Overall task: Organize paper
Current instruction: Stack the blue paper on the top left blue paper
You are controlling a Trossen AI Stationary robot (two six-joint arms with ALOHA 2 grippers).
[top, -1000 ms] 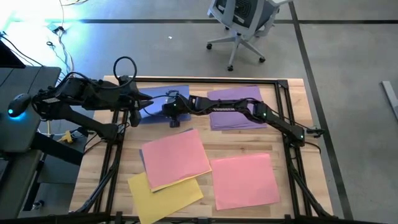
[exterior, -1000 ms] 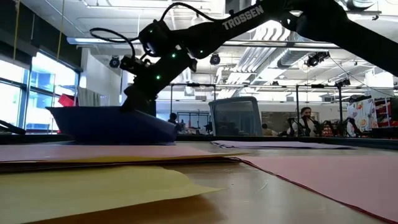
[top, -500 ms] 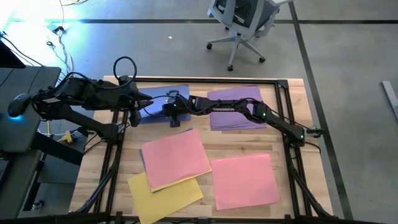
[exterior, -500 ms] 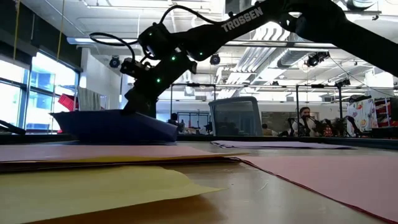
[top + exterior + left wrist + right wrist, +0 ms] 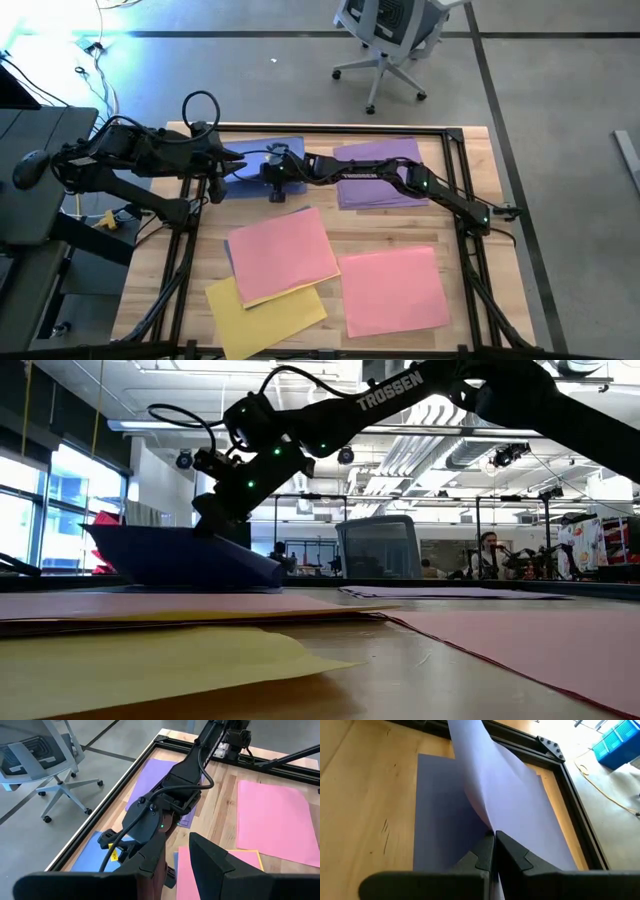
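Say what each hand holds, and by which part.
The right hand pinches a periwinkle blue sheet at its edge, lifting it off the blue stack. The left hand holds nothing.

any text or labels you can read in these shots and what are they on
"TROSSEN": white letters on the right arm's link, low view.
Small yellow sticker on the right arm's wrist, left wrist view: too small to read.
The paper sheets carry no print.

from my remote station: grey concrete floor (image 5: 560, 90) with dark seams; white swivel chair (image 5: 385, 40) beyond the wooden bench (image 5: 470, 235); bright windows (image 5: 45, 510) on one side, exposed ceiling ducts (image 5: 440, 455), a person (image 5: 490, 555) standing far back.
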